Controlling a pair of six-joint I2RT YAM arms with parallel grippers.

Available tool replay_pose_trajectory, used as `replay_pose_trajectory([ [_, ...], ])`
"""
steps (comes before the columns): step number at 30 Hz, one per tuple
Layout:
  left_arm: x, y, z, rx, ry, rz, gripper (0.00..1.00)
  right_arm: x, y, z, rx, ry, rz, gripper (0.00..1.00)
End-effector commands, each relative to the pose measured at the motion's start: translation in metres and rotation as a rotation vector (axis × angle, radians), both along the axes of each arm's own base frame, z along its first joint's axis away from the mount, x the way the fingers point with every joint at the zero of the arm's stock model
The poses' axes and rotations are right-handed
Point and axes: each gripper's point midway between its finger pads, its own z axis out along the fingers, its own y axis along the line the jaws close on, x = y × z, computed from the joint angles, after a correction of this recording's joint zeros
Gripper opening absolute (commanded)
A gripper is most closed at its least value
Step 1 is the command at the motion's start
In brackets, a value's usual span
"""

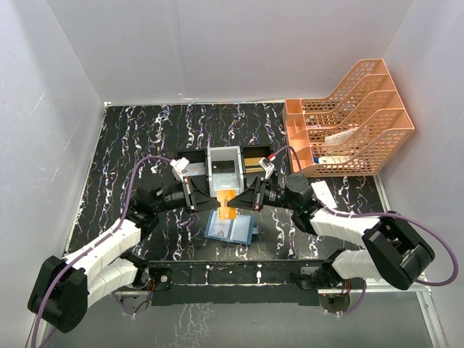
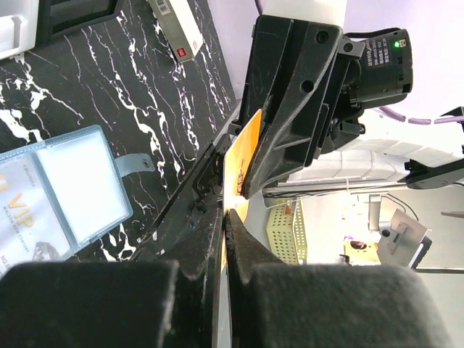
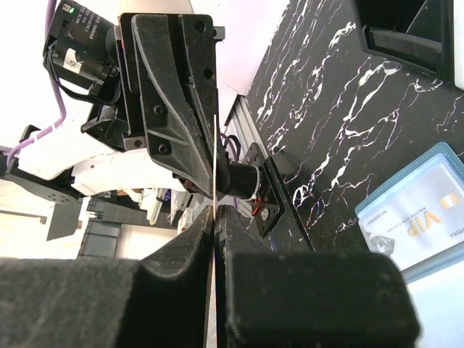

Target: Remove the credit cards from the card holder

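Observation:
A gold-tan credit card [image 1: 227, 204] hangs in the air between my two grippers, above the table. My left gripper [image 1: 212, 198] is shut on its left end and my right gripper [image 1: 242, 197] is shut on its right end. In the left wrist view the card [image 2: 243, 154] runs from my left gripper [image 2: 226, 217] into the right gripper's fingers [image 2: 290, 109]. In the right wrist view the card [image 3: 215, 177] shows edge-on at my right gripper [image 3: 215, 212]. The blue card holder [image 1: 230, 230] lies open on the table below, with a silver-grey VIP card [image 3: 417, 221] in a pocket.
A black-and-white three-compartment tray [image 1: 212, 174] stands just behind the grippers. An orange mesh file rack [image 1: 351, 123] fills the back right corner. A white box with a red mark [image 2: 177, 29] lies on the black marbled table. White walls close in the sides.

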Motion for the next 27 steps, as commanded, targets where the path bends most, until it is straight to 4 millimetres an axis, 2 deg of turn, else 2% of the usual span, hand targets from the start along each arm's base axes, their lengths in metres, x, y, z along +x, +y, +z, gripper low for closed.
replay_pose_trajectory([
  [1, 0.001, 0.002, 0.009, -0.016, -0.050, 0.007, 0.00, -0.001, 0.000, 0.036, 0.090, -0.113, 0.030, 0.00],
  [2, 0.002, 0.003, 0.006, 0.000, -0.053, 0.012, 0.08, 0.000, -0.001, 0.037, 0.083, -0.121, 0.027, 0.00],
  [4, 0.003, 0.004, 0.001, 0.033, -0.064, 0.018, 0.33, 0.005, -0.005, 0.034, 0.047, -0.139, 0.005, 0.00],
  [6, 0.007, 0.008, -0.005, 0.079, -0.066, 0.042, 0.56, 0.016, -0.010, 0.029, -0.009, -0.157, -0.040, 0.00],
  [8, 0.015, 0.016, -0.007, 0.165, -0.090, 0.089, 0.74, 0.029, -0.018, 0.022, -0.077, -0.166, -0.084, 0.00],
  [9, 0.019, 0.022, -0.007, 0.213, -0.106, 0.121, 0.87, 0.035, -0.023, 0.020, -0.107, -0.172, -0.105, 0.00],
  [11, 0.028, 0.036, -0.012, 0.324, -0.142, 0.187, 0.98, 0.050, -0.035, 0.018, -0.173, -0.233, -0.150, 0.00],
  [14, 0.041, 0.063, -0.018, 0.494, -0.171, 0.290, 0.99, 0.077, -0.058, 0.013, -0.305, -0.299, -0.268, 0.00],
  [19, 0.056, 0.108, -0.018, 0.729, -0.228, 0.431, 0.99, 0.115, -0.088, 0.018, -0.529, -0.465, -0.421, 0.00],
  [23, 0.061, 0.133, -0.014, 0.859, -0.275, 0.490, 0.99, 0.128, -0.098, 0.026, -0.604, -0.625, -0.455, 0.00],
  [27, 0.064, 0.141, -0.024, 0.930, -0.285, 0.466, 0.99, 0.134, -0.108, 0.031, -0.680, -0.826, -0.456, 0.00],
])
